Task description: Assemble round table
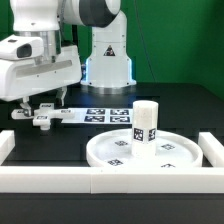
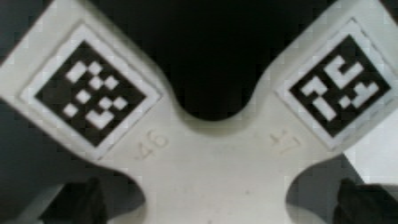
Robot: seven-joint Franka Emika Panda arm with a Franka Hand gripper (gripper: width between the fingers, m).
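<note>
Slippage worries us: jaws flank the cross-shaped piece (image 2: pixel 210 170), open, not clamped; an off-centre hold could twist it.

Cross-shaped piece (image 1: pixel 42 117) lies on the black table (image 1: pixel 180 105) at the exterior view's left. Gripper (image 1: pixel 40 107) sits low, directly over it; whether the two touch cannot be confirmed. Post (image 1: pixel 146 122) stands upright on the disc (image 1: pixel 115 155); both carry square tags. Marker board (image 1: pixel 100 116) lies flat behind the disc. White rails (image 1: pixel 100 181) border front and sides.
</note>
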